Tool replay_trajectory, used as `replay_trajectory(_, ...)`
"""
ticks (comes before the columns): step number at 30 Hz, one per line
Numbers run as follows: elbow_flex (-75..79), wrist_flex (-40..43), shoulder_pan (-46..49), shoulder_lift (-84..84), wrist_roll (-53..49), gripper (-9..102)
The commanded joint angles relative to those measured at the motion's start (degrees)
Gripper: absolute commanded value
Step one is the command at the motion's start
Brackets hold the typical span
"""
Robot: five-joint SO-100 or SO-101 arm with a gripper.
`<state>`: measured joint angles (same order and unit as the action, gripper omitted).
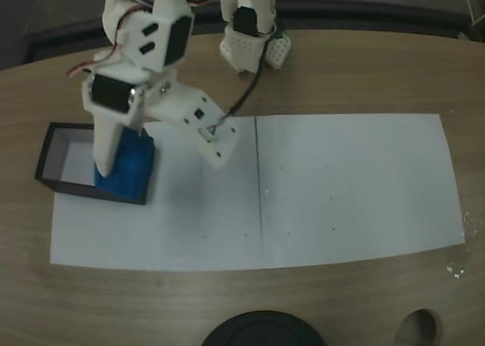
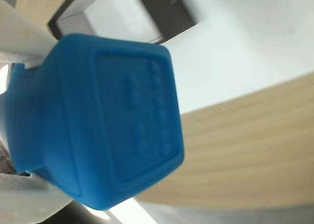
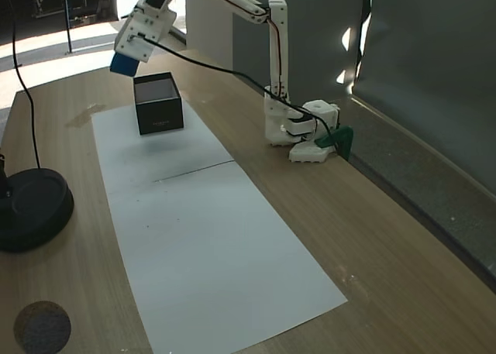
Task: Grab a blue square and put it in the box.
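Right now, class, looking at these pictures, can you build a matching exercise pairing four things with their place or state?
Things:
1. blue cube
2. box
3. white paper
4. black round base

Places or states:
A. lying flat on the wooden table
B. held in the pincer, above the box
C. at the table's edge, off the paper
D. standing on the paper, open on top

Pairs: 1-B, 2-D, 3-A, 4-C
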<state>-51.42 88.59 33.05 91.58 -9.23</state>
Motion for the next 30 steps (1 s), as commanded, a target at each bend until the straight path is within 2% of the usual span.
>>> replay_trajectory(1,7.4,-0.4,8.8,5.9,-0.2,7)
replay_trajectory(4,6.8,-0.4,16.3,5.2,-0.4,7)
replay_trajectory(8,2.7,-0.4,21.0,0.6,-0.4,7)
replay_trajectory(18,-0.1,-1.0,21.4,-18.5,0.2,7)
replay_trajectory(25,-0.1,-3.4,21.9,-24.9,0.7,7)
replay_trajectory(27,-0.1,-3.2,21.2,-25.1,-1.7,10)
replay_trajectory(30,-0.1,-2.8,21.0,-24.9,-2.4,21)
